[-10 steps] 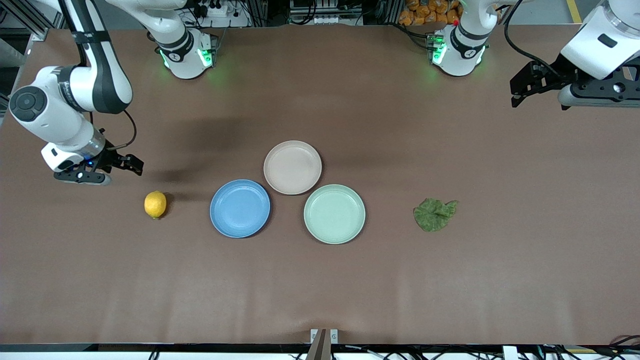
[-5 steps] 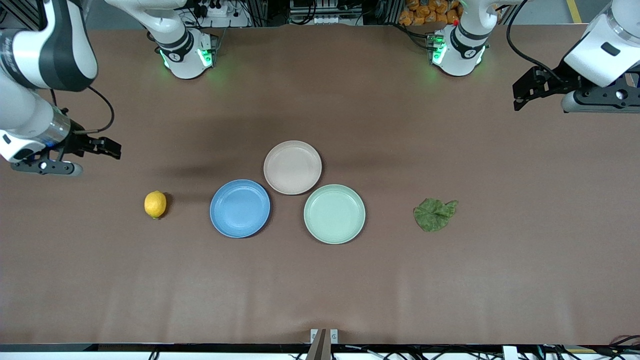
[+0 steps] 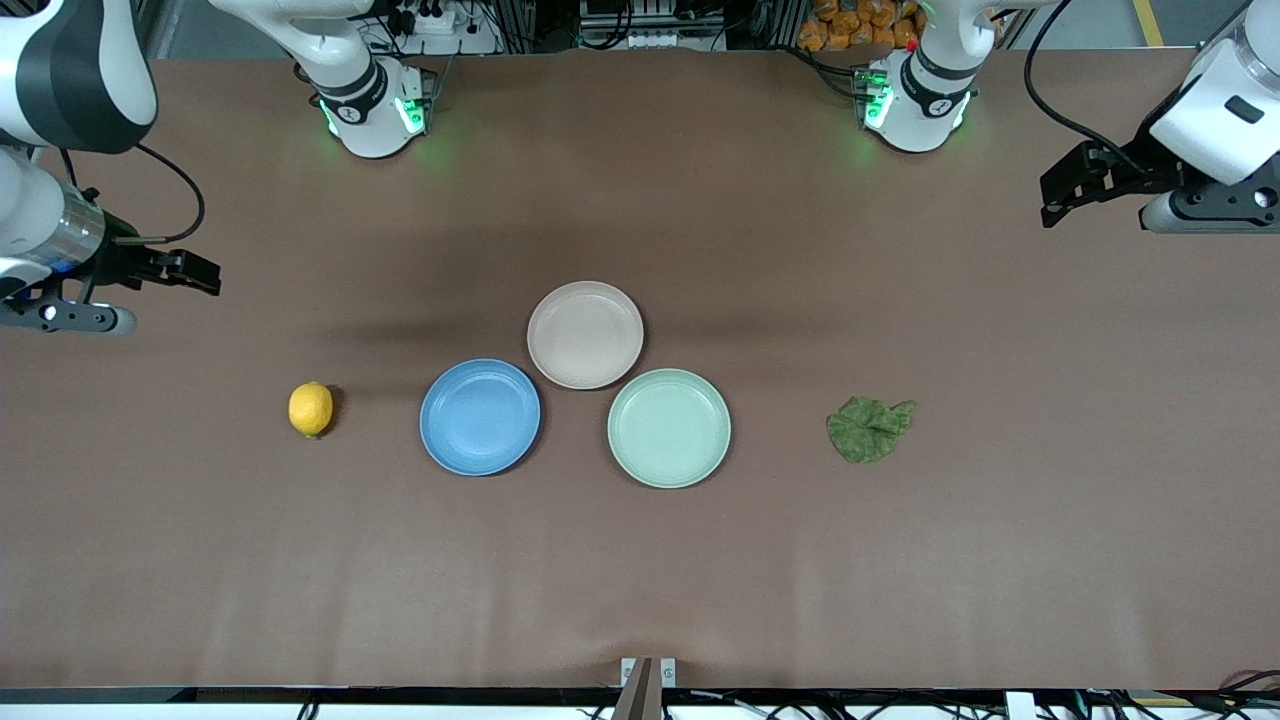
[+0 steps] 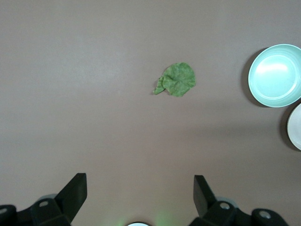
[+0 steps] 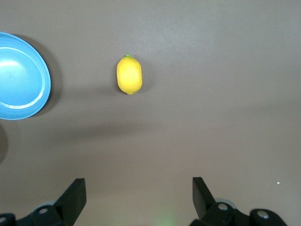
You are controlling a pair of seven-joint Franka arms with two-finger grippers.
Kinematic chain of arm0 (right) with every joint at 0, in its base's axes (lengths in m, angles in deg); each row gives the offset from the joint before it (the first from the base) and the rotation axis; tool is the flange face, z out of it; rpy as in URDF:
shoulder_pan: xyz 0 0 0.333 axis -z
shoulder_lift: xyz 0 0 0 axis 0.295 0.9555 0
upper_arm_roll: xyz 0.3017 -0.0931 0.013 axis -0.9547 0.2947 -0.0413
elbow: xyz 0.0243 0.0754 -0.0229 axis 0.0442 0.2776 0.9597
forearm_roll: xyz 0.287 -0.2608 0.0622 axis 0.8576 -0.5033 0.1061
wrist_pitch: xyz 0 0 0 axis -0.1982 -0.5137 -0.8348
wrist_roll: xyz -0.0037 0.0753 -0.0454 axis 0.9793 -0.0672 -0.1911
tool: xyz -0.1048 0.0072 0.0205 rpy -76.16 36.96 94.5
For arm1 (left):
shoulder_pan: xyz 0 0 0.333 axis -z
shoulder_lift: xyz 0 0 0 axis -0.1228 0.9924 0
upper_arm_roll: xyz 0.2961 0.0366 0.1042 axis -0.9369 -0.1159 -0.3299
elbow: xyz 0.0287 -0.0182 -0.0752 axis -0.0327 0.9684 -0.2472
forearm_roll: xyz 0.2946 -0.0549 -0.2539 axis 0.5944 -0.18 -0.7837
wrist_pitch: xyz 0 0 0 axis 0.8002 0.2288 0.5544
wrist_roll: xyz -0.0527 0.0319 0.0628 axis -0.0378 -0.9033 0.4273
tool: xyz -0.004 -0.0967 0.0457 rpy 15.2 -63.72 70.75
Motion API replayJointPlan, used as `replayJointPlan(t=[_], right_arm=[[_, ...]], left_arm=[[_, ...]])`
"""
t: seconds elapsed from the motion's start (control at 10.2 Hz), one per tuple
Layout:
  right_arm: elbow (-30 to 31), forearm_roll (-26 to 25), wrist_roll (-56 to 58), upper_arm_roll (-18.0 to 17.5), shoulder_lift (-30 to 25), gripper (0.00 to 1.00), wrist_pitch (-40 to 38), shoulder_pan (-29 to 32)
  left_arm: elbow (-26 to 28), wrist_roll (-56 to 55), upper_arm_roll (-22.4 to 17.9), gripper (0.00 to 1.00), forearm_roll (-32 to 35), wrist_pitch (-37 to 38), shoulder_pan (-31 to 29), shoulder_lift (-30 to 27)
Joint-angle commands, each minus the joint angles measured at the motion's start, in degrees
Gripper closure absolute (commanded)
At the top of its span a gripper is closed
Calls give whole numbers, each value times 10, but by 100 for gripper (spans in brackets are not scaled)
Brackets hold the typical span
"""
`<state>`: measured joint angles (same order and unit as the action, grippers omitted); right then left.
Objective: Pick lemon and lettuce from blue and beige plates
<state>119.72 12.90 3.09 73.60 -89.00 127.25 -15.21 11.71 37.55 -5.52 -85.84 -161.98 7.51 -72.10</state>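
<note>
The yellow lemon (image 3: 311,409) lies on the bare table beside the blue plate (image 3: 480,417), toward the right arm's end; it also shows in the right wrist view (image 5: 129,75). The green lettuce leaf (image 3: 868,429) lies on the table beside the green plate (image 3: 669,428), toward the left arm's end, and shows in the left wrist view (image 4: 176,80). The beige plate (image 3: 585,334) is empty. My right gripper (image 3: 195,273) is open and empty, up at the right arm's end of the table. My left gripper (image 3: 1062,195) is open and empty, up at the left arm's end.
The three plates sit close together mid-table, all empty. The two arm bases (image 3: 372,105) (image 3: 915,95) stand along the table's edge farthest from the front camera. The blue plate's rim shows in the right wrist view (image 5: 28,89), the green plate in the left wrist view (image 4: 277,75).
My right gripper has drawn away from the lemon toward the right arm's end of the table and risen. My left gripper has shifted slightly toward the left arm's end. Lemon and lettuce have not moved.
</note>
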Motion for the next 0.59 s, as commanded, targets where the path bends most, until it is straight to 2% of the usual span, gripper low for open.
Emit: replayJointPlan(t=[0.0, 0.29, 0.49], right_arm=[[-27, 19, 1, -2, -6, 0, -22, -1], [-37, 28, 2, 1, -3, 0, -23, 0], [-66, 27, 3, 0, 3, 0, -23, -3]], left_arm=[[-10, 9, 2, 0, -8, 10, -20, 2], [-7, 15, 3, 0, 0, 10, -20, 4], [-8, 18, 4, 0, 1, 11, -17, 4]])
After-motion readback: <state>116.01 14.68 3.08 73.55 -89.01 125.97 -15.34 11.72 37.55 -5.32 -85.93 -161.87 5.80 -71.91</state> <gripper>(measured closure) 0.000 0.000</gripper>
